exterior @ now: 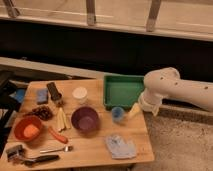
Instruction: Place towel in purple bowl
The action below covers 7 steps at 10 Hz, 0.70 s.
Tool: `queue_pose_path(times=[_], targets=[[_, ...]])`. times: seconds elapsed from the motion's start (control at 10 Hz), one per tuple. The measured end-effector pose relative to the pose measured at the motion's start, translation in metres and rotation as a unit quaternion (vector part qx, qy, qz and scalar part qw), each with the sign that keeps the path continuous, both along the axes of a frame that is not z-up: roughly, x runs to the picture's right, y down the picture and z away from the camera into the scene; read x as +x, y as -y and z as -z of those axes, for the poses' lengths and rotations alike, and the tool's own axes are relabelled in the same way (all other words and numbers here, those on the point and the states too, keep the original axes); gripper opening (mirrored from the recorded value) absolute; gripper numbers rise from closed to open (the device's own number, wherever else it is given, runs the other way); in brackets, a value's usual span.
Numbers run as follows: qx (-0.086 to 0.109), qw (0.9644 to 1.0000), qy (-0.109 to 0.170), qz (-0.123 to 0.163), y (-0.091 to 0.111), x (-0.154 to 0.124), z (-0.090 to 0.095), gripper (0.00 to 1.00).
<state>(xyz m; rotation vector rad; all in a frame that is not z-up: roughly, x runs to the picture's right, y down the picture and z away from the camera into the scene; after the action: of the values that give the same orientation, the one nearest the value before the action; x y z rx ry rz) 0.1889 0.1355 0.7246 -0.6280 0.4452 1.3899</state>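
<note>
At centre of the single camera view, looking down from the front: a wooden bench crowded w/ kitchen items. Towel, pale blue and crumpled, lies flat near the bench's front right edge, nothing touching it, so not yet picked up. Purple bowl sits upright mid-bench, up and left of the towel, near but apart; looks empty, though its inside is dim. White robot arm reaches in from the right edge, bent down over the bench's right side. Gripper shows only as a yellowish tip just beside a small blue cup, below a green tray; it's spread open, and it holds nothing visible. It sits back of the towel, probably staged to come down on it. Other items: white cup, orange bowl w/ something orange inside, yellow pieces, poss. bananas, utensils at front left. Arm's base is cut off at the right; small dark items at back left are too blurred to name.
</note>
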Motion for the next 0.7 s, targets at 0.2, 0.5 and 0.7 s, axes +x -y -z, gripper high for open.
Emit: queue_pose_path(times=[0.2,0.5,0.7], targets=[[-0.027,0.9993,0.005,0.025,-0.021,-0.020,-0.014,0.78],[-0.073,0.9960,0.022,0.047,-0.061,-0.048,-0.030,0.78],[-0.093,0.9941,0.031,0.046,-0.079,-0.058,-0.032,0.78]])
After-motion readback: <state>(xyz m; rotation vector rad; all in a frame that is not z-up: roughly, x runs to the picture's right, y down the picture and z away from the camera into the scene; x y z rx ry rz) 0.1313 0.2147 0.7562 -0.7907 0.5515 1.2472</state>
